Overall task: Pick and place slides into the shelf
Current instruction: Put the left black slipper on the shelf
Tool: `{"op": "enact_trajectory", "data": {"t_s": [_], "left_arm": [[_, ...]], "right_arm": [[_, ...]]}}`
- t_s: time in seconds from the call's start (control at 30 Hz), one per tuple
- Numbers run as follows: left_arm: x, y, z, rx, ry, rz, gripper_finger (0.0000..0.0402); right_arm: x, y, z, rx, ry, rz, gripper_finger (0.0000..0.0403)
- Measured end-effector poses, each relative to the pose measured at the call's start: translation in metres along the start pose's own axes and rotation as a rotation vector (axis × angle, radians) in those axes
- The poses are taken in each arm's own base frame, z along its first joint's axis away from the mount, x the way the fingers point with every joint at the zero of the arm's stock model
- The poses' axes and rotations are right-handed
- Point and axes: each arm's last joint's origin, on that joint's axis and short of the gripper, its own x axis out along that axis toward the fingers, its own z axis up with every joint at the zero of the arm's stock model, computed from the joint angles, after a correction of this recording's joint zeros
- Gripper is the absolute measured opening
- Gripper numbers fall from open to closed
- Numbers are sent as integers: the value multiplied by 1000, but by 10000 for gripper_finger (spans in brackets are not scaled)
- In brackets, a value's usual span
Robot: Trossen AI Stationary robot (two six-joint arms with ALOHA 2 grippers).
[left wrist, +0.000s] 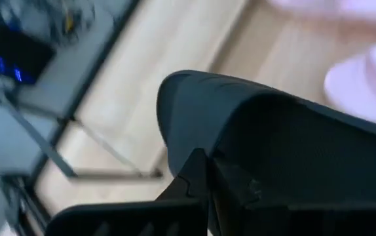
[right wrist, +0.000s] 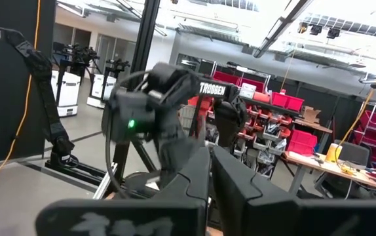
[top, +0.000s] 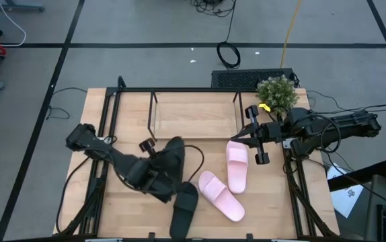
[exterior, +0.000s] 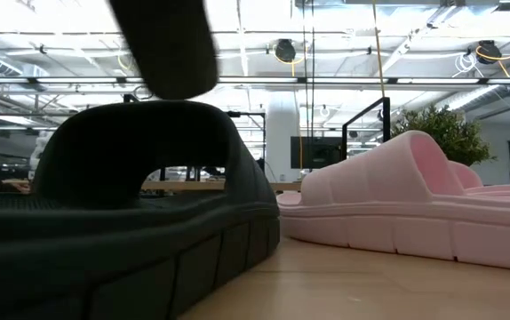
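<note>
My left gripper [top: 158, 176] [left wrist: 204, 174] is shut on a black slide [top: 173, 161] [left wrist: 273, 131] near the table's middle. The other black slide [top: 184, 210] [exterior: 148, 204] lies sole down by the near edge. Two pink slides [top: 237, 165] [top: 221, 195] lie sole down to its right; both show in the low view [exterior: 415, 196]. The shelf [top: 154, 111], thin black rods over a light wood base, stands at the far side. My right gripper [top: 233, 140] [right wrist: 209, 177] is shut and holds nothing, level above the far pink slide, pointing left. My left gripper pinches the black slide at its left long side [top: 163, 171], coming from the table's left and slanting down. Its own fingers [left wrist: 194, 177] hide the exact spot. The slide looks lifted and tilted, one end toward the shelf and the other toward the near edge.
A small potted plant [top: 278, 93] [exterior: 446, 133] stands at the far right corner beside the right arm. A black frame [top: 105, 107] edges the table. A keyboard [top: 247, 78] lies beyond the far edge. Bare wood shows between the shelf and the slides.
</note>
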Motion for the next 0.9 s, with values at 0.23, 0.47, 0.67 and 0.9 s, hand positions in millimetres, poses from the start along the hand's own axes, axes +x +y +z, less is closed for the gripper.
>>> {"op": "enact_trajectory", "data": {"t_s": [0.23,0.47,0.67,0.9], "left_arm": [[27,37,40,110,-40,150,0],[81,85,62,170,105,292,0],[120,102,56,262,224,350,0],[151,93,47,356,237,309,0]], "right_arm": [[0,0,0,0,0,0,9],[0,0,0,0,0,-1,9],[0,0,0,1,1,-3,9],[0,-1,0,-5,4,-19,9]]}}
